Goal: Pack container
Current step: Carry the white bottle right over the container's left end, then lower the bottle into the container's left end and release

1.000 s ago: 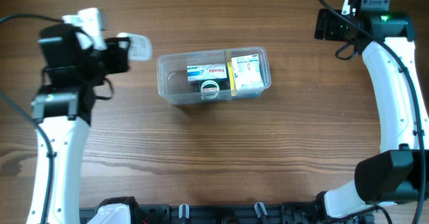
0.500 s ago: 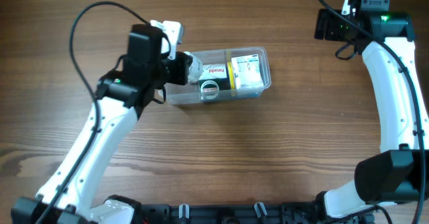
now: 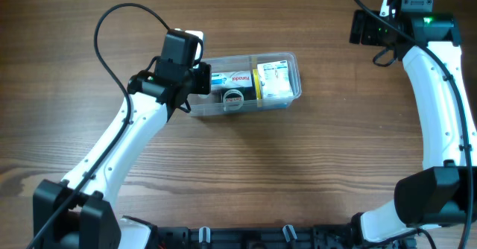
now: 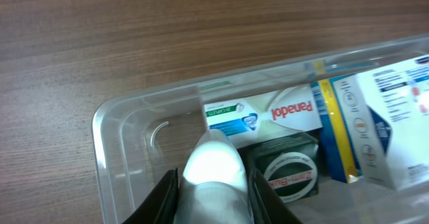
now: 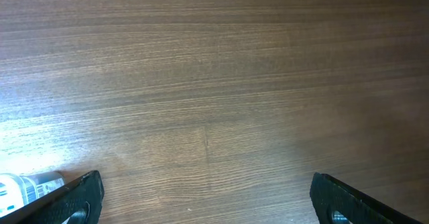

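Clear rimmed container (image 4: 127, 137) with boxes (image 4: 268, 113) just beyond the left pincer (image 4: 213, 184) — tilted down inside, clamped on a white object (image 4: 213, 160).

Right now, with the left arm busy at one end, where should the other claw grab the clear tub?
Probably best to take the container by its right short-end rim, coming down from above. The lip stands out there, and the left claw, gripping a white item, crowds the other end.

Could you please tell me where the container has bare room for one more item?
The container is bare at its left end, between its end wall, the Panadol box and the round tin. Its right half is packed with boxes.
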Controlling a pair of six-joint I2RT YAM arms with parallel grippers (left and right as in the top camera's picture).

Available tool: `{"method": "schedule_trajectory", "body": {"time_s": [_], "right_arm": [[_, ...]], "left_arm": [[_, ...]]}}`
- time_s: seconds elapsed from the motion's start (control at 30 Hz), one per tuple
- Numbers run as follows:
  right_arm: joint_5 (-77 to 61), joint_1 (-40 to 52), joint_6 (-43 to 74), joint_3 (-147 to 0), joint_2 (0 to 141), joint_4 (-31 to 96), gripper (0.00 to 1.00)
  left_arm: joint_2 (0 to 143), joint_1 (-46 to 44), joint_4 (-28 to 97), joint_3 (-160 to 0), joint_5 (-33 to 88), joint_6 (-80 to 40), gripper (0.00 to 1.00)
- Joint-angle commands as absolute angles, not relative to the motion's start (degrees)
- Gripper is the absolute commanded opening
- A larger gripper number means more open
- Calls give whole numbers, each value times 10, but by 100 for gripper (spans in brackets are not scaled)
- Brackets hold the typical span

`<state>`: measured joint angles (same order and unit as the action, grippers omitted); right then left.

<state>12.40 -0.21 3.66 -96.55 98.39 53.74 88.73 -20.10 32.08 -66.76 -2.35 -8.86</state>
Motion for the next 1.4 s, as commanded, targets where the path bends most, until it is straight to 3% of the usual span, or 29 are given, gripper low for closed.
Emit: {"method": "schedule_trajectory", "body": {"time_s": [0.0,0.73,1.13,1.37], "right_arm": [[117,-1,46,-963,989,536,100],[117,-1,46,-963,989,536,100],[117,-1,46,-963,989,536,100],[117,-1,46,-963,989,536,100]], "left_arm": [[900,-203,322,-672,-59,-112,10],[976,-200,312,-672,-89,-140,9],[947,-200,281,-672,-89,-139,49],[869,-200,305,-672,-89,-139,60]]}}
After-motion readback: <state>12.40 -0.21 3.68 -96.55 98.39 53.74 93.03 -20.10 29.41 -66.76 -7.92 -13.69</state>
